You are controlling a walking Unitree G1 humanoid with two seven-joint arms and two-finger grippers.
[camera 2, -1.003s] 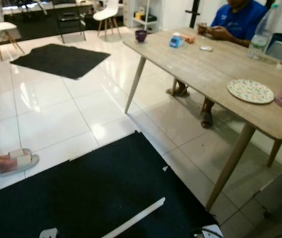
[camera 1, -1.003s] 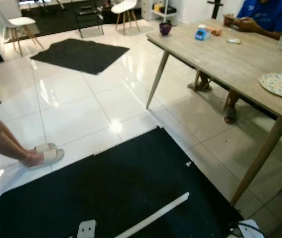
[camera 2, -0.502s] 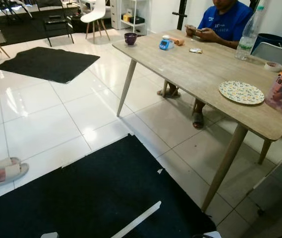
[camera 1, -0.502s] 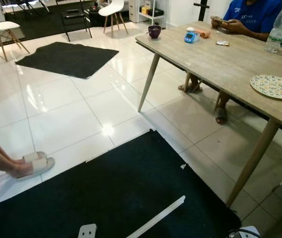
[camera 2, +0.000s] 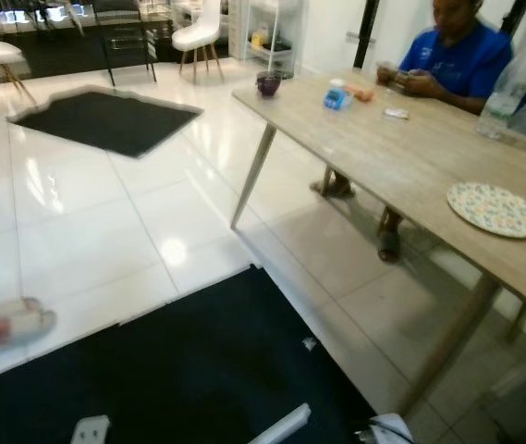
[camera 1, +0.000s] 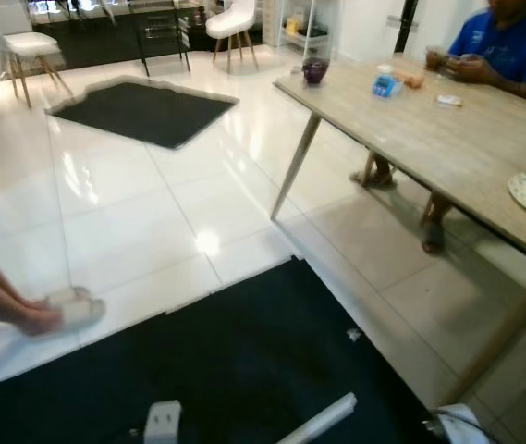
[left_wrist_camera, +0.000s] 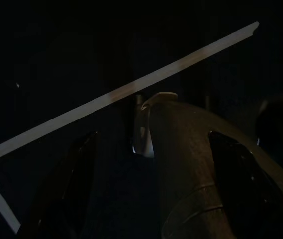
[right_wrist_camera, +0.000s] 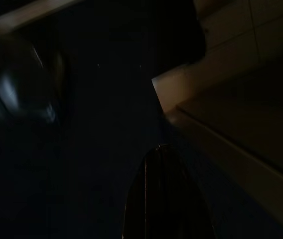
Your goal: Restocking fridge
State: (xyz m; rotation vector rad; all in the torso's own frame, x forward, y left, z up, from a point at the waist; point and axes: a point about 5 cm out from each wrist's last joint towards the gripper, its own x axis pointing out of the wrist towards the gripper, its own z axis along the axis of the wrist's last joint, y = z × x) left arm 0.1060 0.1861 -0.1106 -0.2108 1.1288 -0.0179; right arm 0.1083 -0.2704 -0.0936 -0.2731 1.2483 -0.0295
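Note:
No fridge or stock items can be made out. In the dark left wrist view my left gripper (left_wrist_camera: 153, 139) hangs over a black mat crossed by a white tape strip (left_wrist_camera: 131, 89). Its two black fingers (left_wrist_camera: 76, 184) stand apart with nothing held; a grey part of my own body shows between them. In the right wrist view my right gripper (right_wrist_camera: 161, 199) is a dark shape hanging idle above the mat's edge and pale tiles.
A black mat (camera 2: 179, 370) with a white tape strip (camera 1: 323, 421) lies just ahead. A long wooden table (camera 2: 401, 148) on the right holds a plate (camera 2: 494, 209), bottle (camera 2: 507, 79) and purple cup (camera 2: 268, 84). A person in blue (camera 2: 457, 60) sits there. A sandalled foot (camera 1: 59, 313) stands left.
The whole picture has shifted and is now blurred, so the camera has moved. The table, mats and seated person keep their places.

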